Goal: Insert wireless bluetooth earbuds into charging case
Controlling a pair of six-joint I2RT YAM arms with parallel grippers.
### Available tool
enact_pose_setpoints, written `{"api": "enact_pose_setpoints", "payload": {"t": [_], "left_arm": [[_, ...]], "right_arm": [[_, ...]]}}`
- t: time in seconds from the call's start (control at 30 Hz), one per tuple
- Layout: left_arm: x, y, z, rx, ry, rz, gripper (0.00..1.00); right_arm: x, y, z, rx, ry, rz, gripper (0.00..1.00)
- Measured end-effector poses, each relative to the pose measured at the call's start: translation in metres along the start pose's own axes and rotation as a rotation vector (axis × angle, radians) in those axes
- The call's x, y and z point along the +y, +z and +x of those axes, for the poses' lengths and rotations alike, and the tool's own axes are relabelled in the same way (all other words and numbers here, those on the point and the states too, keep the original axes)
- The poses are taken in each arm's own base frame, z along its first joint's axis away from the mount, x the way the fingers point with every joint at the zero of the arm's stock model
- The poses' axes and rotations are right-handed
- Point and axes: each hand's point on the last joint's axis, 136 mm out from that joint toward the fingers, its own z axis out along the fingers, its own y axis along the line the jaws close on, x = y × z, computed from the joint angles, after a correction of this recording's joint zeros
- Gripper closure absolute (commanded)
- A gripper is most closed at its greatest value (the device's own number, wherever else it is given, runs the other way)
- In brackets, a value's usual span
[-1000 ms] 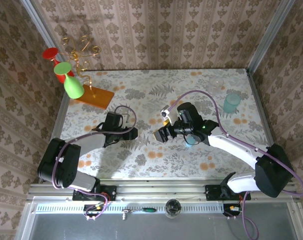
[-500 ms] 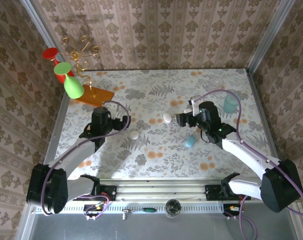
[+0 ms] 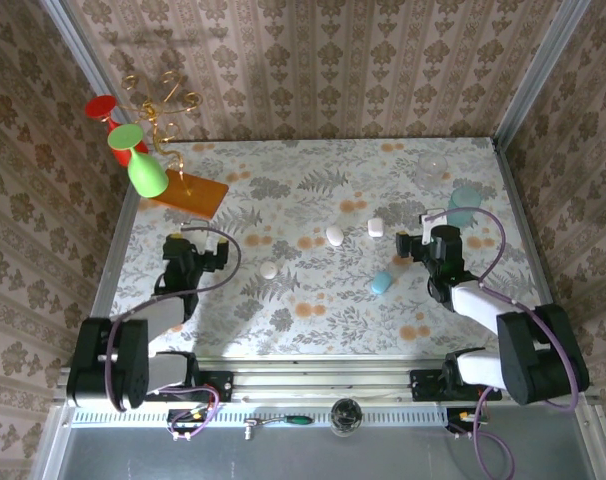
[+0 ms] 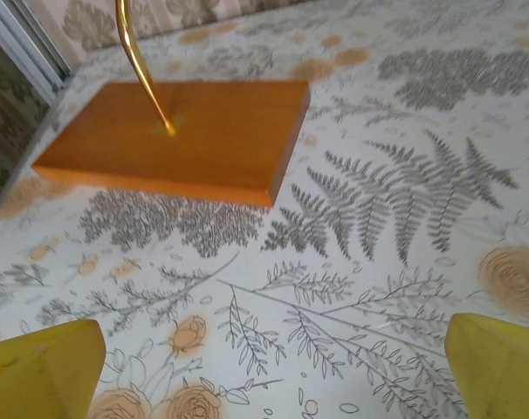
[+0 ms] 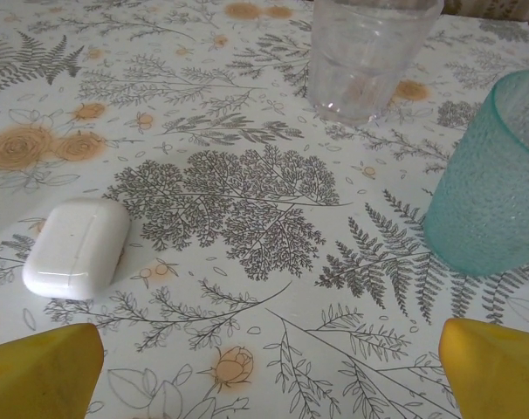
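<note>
- left gripper [image 4: 264, 371] — jaws spread wide, empty, near the wooden base [image 4: 177, 140].
- right gripper [image 5: 264, 371] — jaws spread wide, empty.
- charging case [image 5: 77, 247] lies closed on the table [image 5: 247, 288], ahead-left of the right gripper, untouched.

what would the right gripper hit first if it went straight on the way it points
The right gripper would likely meet bare tablecloth between the charging case and the teal cup; farther along stands the clear glass. Depth is unclear.
</note>
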Motion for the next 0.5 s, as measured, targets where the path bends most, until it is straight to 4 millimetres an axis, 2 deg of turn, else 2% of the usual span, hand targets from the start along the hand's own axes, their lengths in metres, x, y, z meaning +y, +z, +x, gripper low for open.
{"api": "enact_pose_setpoints", "payload": {"t": [0.13,0.23,0.33,0.43,0.5], "left_arm": [[0.003,0.013,0.003,-0.016,-0.013,0.012,0.00],[0.013,0.030,0.006,-0.024,-0.040,0.013,0.00],[0.024,0.037,0.013,-0.006,-0.080,0.006,0.00],[0.028,0.039,0.008,-0.017,-0.091,-0.003,0.00],[0.026,0.041,0.001,-0.032,-0.088,-0.001,0.00]], "right_arm": [[0.000,0.005,-0.005,-0.038,0.015,-0.024,0.00],[0.000,0.012,-0.008,-0.062,0.019,-0.035,0.00],[-0.003,0.024,0.001,-0.046,0.028,-0.041,0.00],[-0.010,0.033,0.014,-0.017,0.060,-0.040,0.00],[-0.016,0.035,0.015,-0.016,0.084,-0.037,0.00]]}}
